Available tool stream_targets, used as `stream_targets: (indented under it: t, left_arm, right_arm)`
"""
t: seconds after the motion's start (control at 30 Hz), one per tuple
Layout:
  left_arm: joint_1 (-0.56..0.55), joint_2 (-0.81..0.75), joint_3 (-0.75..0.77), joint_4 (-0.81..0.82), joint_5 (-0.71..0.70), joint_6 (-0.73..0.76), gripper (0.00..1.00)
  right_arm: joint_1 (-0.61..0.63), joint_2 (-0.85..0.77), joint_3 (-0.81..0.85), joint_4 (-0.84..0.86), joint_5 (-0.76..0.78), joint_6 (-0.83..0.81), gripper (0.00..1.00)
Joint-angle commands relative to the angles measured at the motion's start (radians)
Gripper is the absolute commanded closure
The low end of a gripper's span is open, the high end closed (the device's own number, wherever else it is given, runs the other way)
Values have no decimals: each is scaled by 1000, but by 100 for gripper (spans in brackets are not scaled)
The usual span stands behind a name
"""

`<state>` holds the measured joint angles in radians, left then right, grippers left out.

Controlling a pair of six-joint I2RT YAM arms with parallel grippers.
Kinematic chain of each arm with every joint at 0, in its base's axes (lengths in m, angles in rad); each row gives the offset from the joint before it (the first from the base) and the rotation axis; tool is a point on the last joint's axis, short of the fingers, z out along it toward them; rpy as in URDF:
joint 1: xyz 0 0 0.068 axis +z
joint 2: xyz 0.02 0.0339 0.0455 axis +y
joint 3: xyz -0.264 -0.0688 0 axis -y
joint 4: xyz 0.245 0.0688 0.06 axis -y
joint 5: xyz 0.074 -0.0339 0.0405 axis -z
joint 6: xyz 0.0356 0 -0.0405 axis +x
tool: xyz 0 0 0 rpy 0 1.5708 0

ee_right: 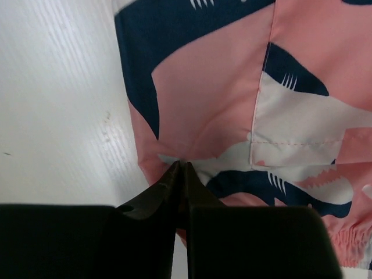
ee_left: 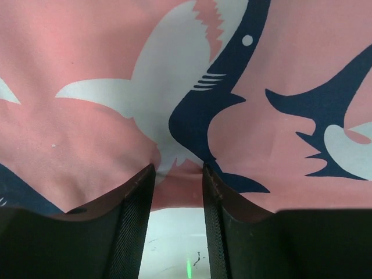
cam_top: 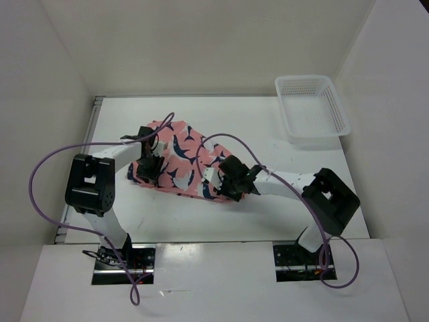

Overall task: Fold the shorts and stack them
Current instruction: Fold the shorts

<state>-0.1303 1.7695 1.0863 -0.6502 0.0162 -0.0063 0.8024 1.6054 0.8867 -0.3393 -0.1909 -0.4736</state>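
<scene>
**Right gripper** [ee_right: 181, 167]: sitting nearer than the white mesh basket [cam_top: 318, 137] and to its left. Its fingertips are meeting on a thin pinch of cloth at the near edge of the shorts [cam_top: 179, 157], beside a stitched pocket corner. I am reading this as a clamp on the fabric.

**Left gripper** [ee_left: 177, 170]: working further left of the basket. The jaws are standing apart with the cloth edge lying between the tips, clamping nothing.

**Shorts**: lying rumpled on the table [cam_top: 201, 221], well apart from the basket, nearer than it and to its left.
- Handling: I am judging them light, limp and thin. They are likely sliding easily on the smooth top and holding no shape once lifted.
- Where to hold: I am favouring hems, the pocket seam and the gathered elastic band (doubled cloth gives the fingers something to bite). Two pinches along one edge should be keeping it taut for folding. A mid-panel pinch risks bunching.

**Basket**: standing at the far right, untouched by either arm.
</scene>
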Motion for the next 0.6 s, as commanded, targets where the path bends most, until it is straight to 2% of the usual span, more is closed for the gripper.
stream_targets:
  t: [0.0, 0.07, 0.17, 0.23, 0.27, 0.33, 0.37, 0.4, 0.5, 0.57]
  left_arm:
    - [-12, 44, -63, 95, -97, 6, 52]
    - [-12, 44, -63, 104, -98, 6, 51]
    - [-12, 15, 21, 61, -62, 6, 49]
    - [-2, -51, 121, 12, 15, 6, 47]
    - [-2, -70, 164, -8, 42, 6, 46]
    - [41, -85, 303, -57, 114, 6, 44]
    - [58, -85, 340, -66, 125, 6, 42]
    - [75, -58, 366, -66, 125, 6, 39]
    - [139, 0, 382, -19, 107, 6, 34]
    - [159, 43, 371, -9, 23, 6, 34]
  right_arm:
    - [30, 8, -46, 64, 134, -78, 88]
    - [31, 20, -46, 65, 191, -91, 86]
    - [21, 21, 18, 34, 240, -73, 84]
    - [-12, 11, 147, -63, 214, 34, 84]
    - [-70, -2, 250, -101, 144, 85, 83]
    - [-142, -21, 334, -176, 62, 203, 73]
    - [-217, -30, 386, -194, 18, 324, 66]
    - [-251, -39, 397, -208, -70, 373, 51]
    - [-330, -53, 350, -205, -133, 529, 43]
    - [-339, -38, 292, -195, -133, 578, 40]
